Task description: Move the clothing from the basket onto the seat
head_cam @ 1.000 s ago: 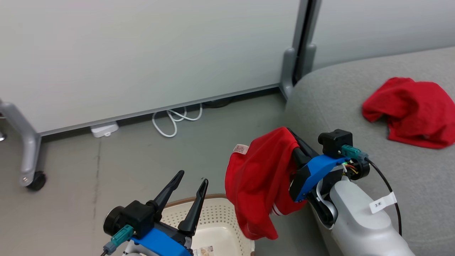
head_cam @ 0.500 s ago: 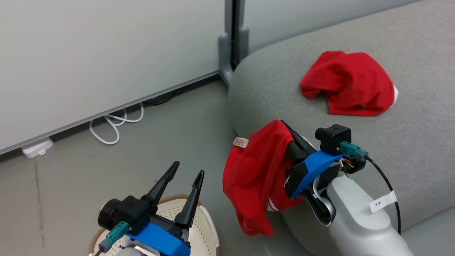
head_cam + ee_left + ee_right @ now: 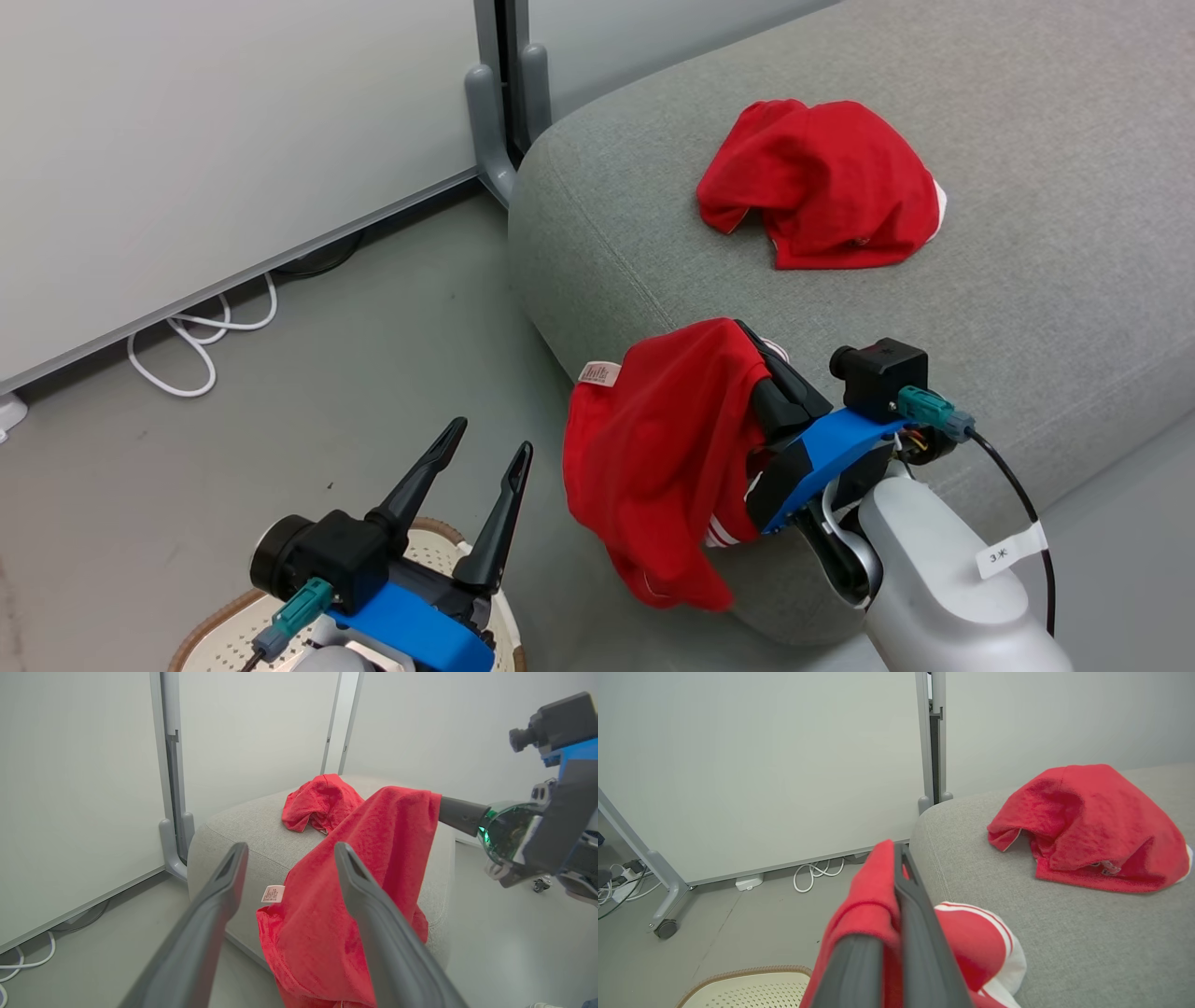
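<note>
Grey floor [image 3: 280,448] backs the head view, where the right gripper [image 3: 761,359] clamps a hanging garment [image 3: 653,448] at the corner of the seat [image 3: 1027,233], a second garment [image 3: 822,182] lies on the seat top, and the left gripper [image 3: 491,437] hovers spread and empty above the basket [image 3: 207,627]. From the left wrist, those parted fingers [image 3: 219,891] point at the hanging garment. From the right wrist, both fingers pinch its red cloth.
</note>
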{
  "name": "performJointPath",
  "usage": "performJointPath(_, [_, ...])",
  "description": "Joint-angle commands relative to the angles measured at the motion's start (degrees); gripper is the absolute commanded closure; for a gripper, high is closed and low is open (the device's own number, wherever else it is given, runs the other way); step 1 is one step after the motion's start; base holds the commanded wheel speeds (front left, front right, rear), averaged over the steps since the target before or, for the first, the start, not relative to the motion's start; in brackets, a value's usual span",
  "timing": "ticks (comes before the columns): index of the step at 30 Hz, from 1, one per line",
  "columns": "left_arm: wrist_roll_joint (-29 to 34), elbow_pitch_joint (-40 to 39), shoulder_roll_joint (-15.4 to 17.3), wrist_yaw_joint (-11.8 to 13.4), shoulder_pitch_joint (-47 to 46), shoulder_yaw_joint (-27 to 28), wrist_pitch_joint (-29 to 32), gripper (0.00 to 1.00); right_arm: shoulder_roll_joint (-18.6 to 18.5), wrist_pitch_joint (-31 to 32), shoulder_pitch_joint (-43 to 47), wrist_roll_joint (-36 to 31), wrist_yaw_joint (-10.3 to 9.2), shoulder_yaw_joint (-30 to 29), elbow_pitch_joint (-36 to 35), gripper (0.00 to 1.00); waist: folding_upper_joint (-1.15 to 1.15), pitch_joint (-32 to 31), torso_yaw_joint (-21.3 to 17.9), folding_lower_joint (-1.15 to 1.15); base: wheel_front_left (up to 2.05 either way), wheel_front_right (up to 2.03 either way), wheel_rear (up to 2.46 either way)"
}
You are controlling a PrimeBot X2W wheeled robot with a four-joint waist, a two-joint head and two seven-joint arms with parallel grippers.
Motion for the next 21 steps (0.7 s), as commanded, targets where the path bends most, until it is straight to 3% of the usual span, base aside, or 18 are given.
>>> performJointPath(1, [0.22, -0.11, 0.32, -0.40, -0.67, 0.03, -0.27, 0.00, -0.03, 0.18, 0.50, -0.18, 0.03, -0.15, -0.48, 1.00, 0.00, 0.11, -0.34, 0.00, 0.00, 0.00, 0.00])
performJointPath(13, [-0.08, -0.24, 0.56, -0.27, -1.57, -0.78, -0.27, 0.00, -0.04, 0.35, 0.49, -0.52, 0.03, -2.94, -2.51, 1.00, 0.00, 1.19, 0.17, 0.00, 0.00, 0.00, 0.00])
performJointPath(21, [1.06, -1.72, 1.96, -0.28, -3.12, 0.39, -0.27, 0.00, -0.04, 1.97, -5.49, 1.30, 0.03, -5.81, -5.82, 1.00, 0.00, 5.87, 0.82, 0.00, 0.00, 0.00, 0.00])
